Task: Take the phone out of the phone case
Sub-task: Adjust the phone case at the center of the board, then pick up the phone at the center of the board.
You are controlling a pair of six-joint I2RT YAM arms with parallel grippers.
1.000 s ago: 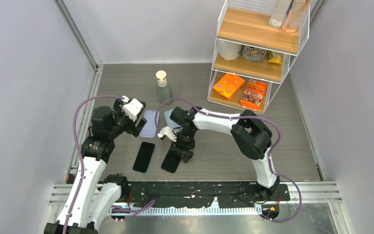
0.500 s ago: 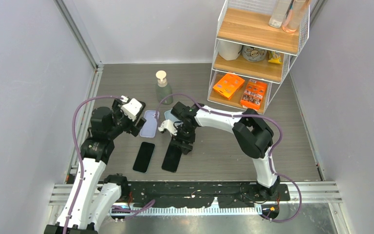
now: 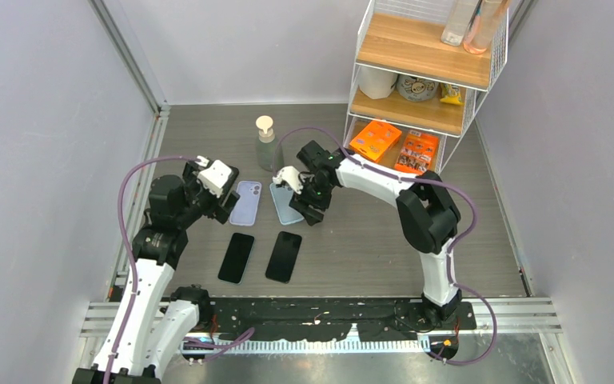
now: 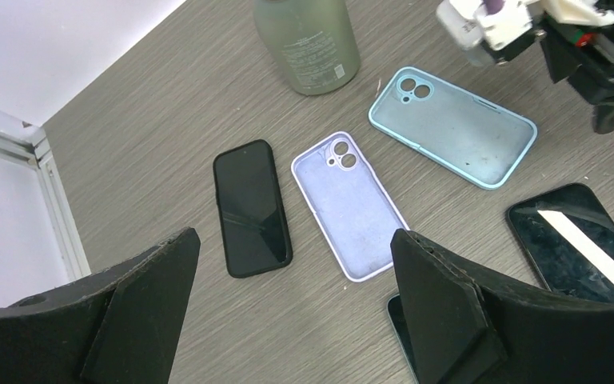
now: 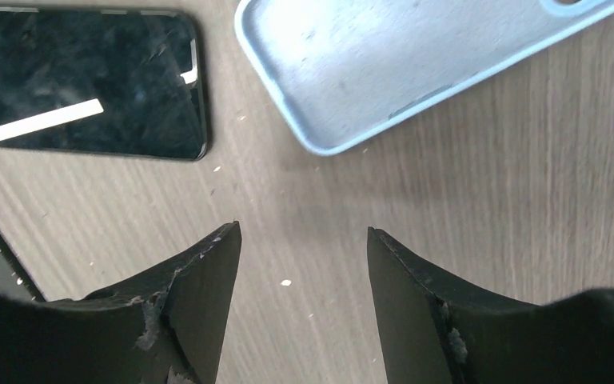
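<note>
A black phone [image 4: 252, 206] that looks set in a dark phone case lies left of an empty lavender case [image 4: 350, 206] [image 3: 245, 202]. My left gripper [image 4: 294, 240] [image 3: 222, 210] hovers wide open above them, holding nothing, and hides that phone in the top view. An empty light blue case [image 3: 285, 204] [image 5: 416, 48] lies to the right. Two bare phones [image 3: 237, 258] [image 3: 284, 256] lie nearer the front. My right gripper [image 5: 304, 230] [image 3: 313, 210] is open and empty over bare table beside the blue case's near end.
A green pump bottle [image 3: 269, 144] stands behind the cases. A wire shelf rack [image 3: 416, 88] with orange boxes occupies the back right. A metal rail [image 3: 320, 316] runs along the near edge, and walls close in on both sides.
My right gripper has left the right-hand phone lying flat on the table and moved back and right to the blue case. The left gripper has barely moved.
</note>
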